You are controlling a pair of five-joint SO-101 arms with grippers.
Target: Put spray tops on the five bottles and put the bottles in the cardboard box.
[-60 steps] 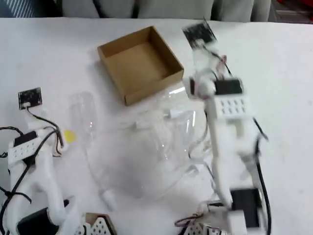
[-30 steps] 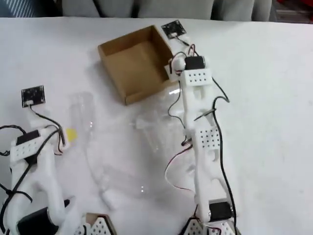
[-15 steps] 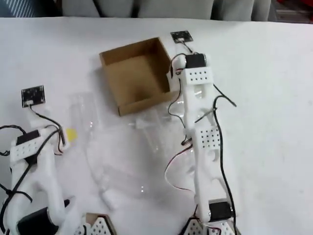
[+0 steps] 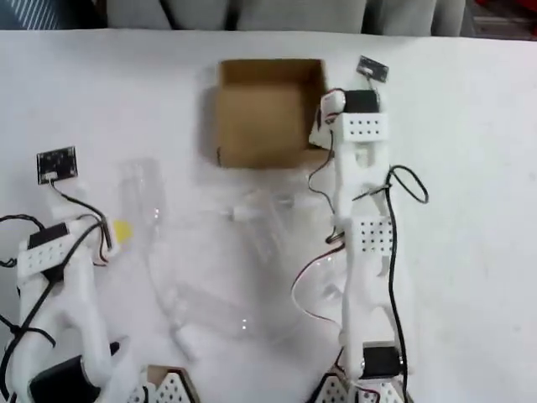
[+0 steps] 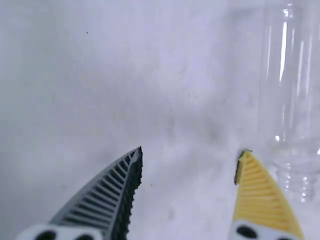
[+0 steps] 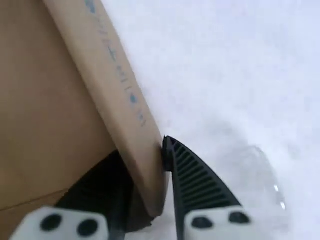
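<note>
High view: cardboard box [image 4: 268,113] now sits square to the table [image 4: 470,126] edges, near the far edge, approx. centre; 0.5 s ago it lay turned at an angle and a bit more to the left, so it has been swung round and dragged right and toward the far edge. Right arm [image 4: 365,243] stretches from the near edge up to the box's right wall; its wrist has shifted right w/ the box. Right gripper [image 6: 142,150] is clamped on that wall, one black finger inside the box, the other outside, jaws closed down to the cardboard's thickness. In right wrist view a clear rounded bottle part [image 6: 252,170] lies on the table just beside the outer finger.

Left arm [image 4: 50,277] is at the near left corner, same pose as in all earlier frames. Left gripper [image 5: 190,152] has its jaws spread wide, grey finger one side, yellow the other, nothing between them but bare table. Clear bottle [image 5: 290,100] lies just beside the yellow finger, neck toward it, not touching; no top on the neck.

More bottles [image 4: 252,239] lie on their sides mid-table, btw. the two arms, some close to the box's near side; count hard to tell; small white part [image 4: 242,211] among them, too faint to name. Box interior shows plain cardboard.
</note>
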